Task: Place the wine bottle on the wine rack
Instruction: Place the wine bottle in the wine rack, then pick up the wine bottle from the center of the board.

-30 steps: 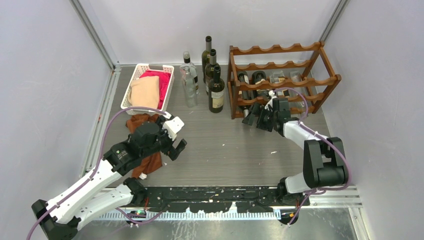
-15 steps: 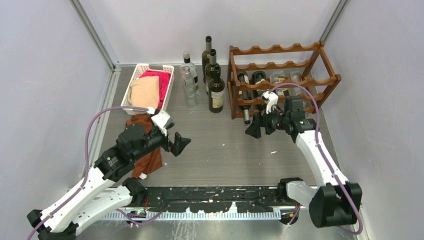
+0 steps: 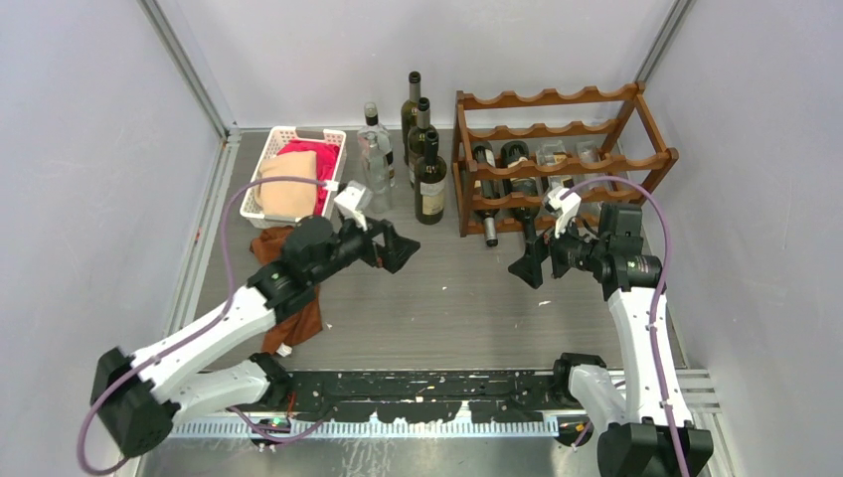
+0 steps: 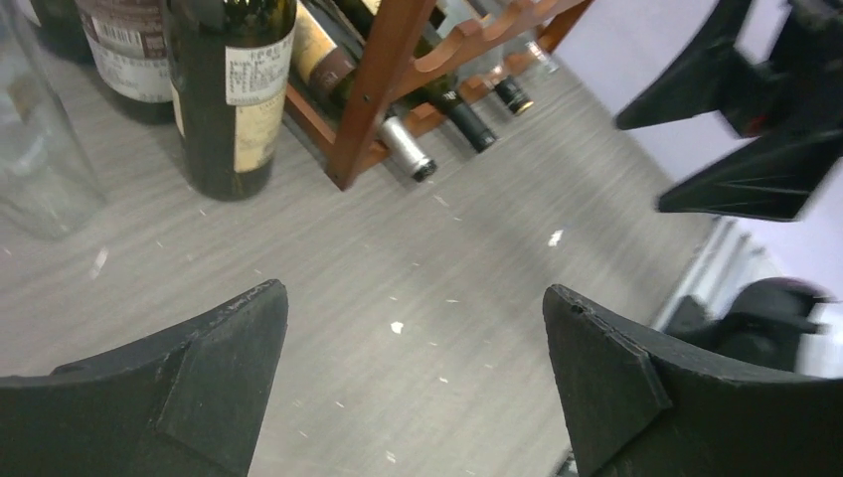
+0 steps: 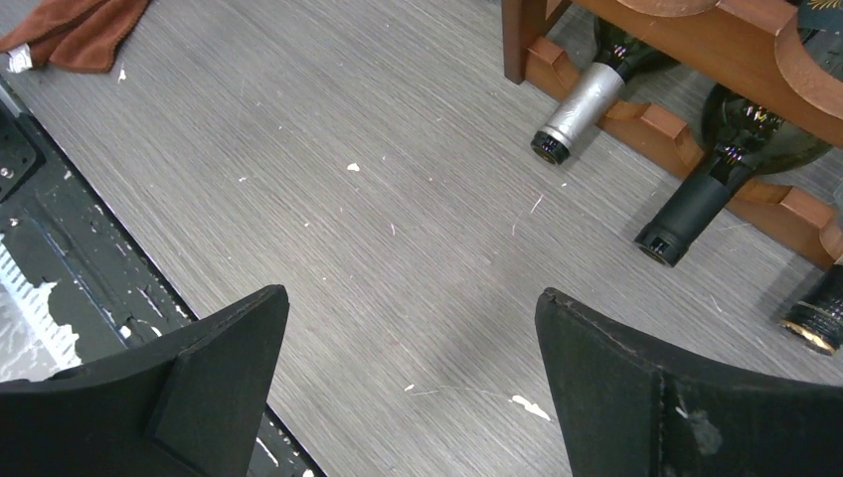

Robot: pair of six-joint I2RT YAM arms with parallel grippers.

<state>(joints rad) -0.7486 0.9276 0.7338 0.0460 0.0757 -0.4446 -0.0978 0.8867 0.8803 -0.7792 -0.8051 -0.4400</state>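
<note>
Wine bottle [image 3: 430, 186] with a pale label stands upright on the grey table [image 3: 447, 298] in the upper middle of the overhead view. It is just left of the wine rack [image 3: 557, 97] and not on it, with two other dark bottles [image 3: 421, 124] behind it, a clear bottle [image 3: 375, 164] further left, and racked bottles [image 3: 514, 157] lying in the lower tiers with their necks pointing forward. The left gripper [image 3: 403, 256] hovers at centre frame below the standing bottle with its jaws spread wide and nothing between them, and the right gripper [image 3: 525, 266], centre right just below the rack's front, is equally wide and empty.
</note>
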